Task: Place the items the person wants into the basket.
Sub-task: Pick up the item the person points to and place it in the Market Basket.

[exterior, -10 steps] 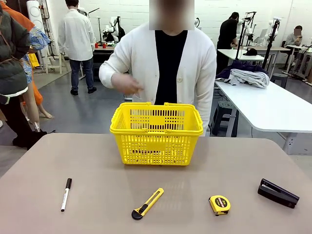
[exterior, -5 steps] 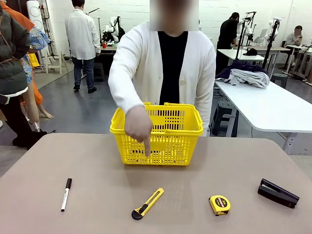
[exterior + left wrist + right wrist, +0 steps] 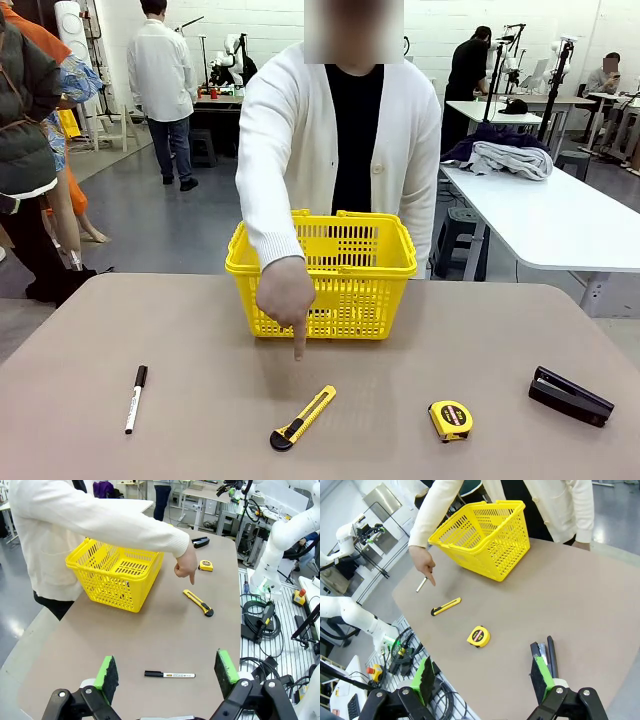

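Yellow-and-black utility knife (image 3: 303, 417) near person's pointing hand (image 3: 283, 293).

Person (image 3: 340, 190) in white cardigan (image 3: 285, 150), black shirt (image 3: 355, 130)

the basket (image 3: 350, 300) stood at the far middle of the counter (image 3: 470, 335), with the person (image 3: 350, 140) right behind it. along the near side lay four things in a row, well apart: the marker (image 3: 135, 398) at the left, the utility knife (image 3: 303, 417) near the middle, the tape measure (image 3: 450, 420) to its right, the stapler (image 3: 570, 396) farthest right. the person's hand (image 3: 285, 295) hung in front of the basket, finger down over the counter just beyond the utility knife.
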Available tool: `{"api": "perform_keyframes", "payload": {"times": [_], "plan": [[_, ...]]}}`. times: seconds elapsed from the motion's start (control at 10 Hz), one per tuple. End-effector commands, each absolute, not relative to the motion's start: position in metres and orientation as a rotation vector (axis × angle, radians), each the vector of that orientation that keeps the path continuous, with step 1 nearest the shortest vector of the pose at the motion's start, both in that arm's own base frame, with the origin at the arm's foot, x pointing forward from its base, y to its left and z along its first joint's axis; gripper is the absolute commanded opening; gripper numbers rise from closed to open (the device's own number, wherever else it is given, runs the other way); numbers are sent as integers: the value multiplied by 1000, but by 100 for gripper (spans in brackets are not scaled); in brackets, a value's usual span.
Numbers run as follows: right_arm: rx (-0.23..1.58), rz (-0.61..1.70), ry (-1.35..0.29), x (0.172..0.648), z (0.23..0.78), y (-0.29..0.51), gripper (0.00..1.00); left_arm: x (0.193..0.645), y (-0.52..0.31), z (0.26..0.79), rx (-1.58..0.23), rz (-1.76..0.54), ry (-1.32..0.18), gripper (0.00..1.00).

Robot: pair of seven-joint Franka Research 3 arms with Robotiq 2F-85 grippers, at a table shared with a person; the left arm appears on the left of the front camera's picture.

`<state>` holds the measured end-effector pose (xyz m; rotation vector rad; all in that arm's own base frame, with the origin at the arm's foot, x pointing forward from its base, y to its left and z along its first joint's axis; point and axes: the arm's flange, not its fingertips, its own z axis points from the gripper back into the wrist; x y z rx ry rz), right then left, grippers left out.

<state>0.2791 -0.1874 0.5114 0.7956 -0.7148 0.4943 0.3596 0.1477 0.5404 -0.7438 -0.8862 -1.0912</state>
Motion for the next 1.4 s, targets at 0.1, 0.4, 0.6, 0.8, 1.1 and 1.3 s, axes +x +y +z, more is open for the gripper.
{"api": "perform_keyframes", "payload": {"times": [0.1,0.4,0.6,0.8,1.1,1.3], "plan": [[812,502,-742,281,513,-187,100,361,149,542,-747,-1092,-898,100],[812,502,-742,281,513,-187,100,361,149,542,-747,-1092,-898,100],[812,502,-742,281,513,-187,100,356,129,547,-670,-1089,-843,100],[812,502,-742,281,513,-187,100,343,58,572,-565,-1142,-705,100],[812,502,-742,281,513,-187,100,337,-50,597,-398,-1096,-458,100],[812,502,-742,281,513,-187,100,343,-119,599,-350,-1103,-308,100]]}}
